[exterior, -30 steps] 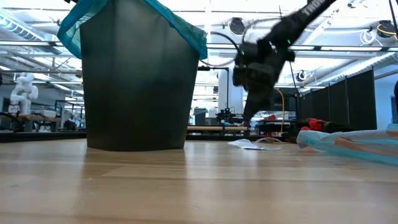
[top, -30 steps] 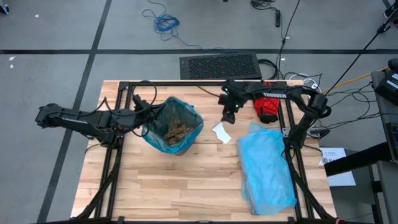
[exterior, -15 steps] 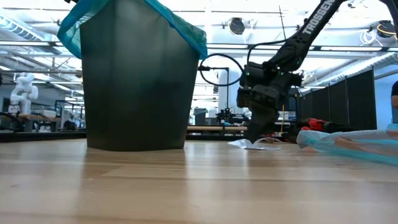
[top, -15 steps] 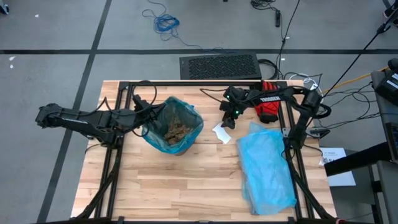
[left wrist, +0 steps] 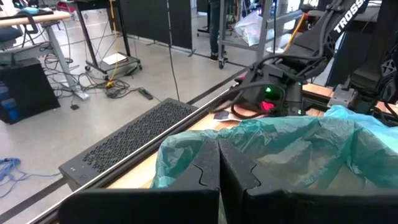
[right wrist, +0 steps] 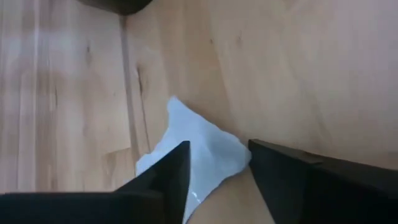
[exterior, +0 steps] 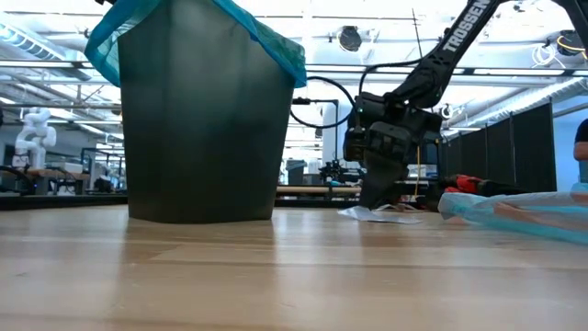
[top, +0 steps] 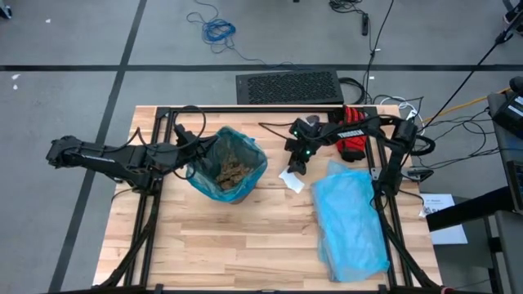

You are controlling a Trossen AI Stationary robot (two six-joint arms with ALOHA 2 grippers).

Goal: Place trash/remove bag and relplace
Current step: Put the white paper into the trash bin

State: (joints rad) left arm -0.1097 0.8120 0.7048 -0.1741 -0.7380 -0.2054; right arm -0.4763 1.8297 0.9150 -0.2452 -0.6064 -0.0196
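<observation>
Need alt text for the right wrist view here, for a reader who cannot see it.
The right tool is down at a crumpled white scrap on the wooden table, one dark finger on each side of the scrap's near edge, with a gap between them. The dark base of the bin shows at the frame's edge.

Teal bag [top: 245, 160] lining bin, white scrap [top: 292, 180] flat

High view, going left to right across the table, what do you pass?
Left gripper → bin with the bag → white scrap, right gripper down over it → pale blue bag. The red glove overlaps that bag's span, so I leave it unplaced.
</observation>
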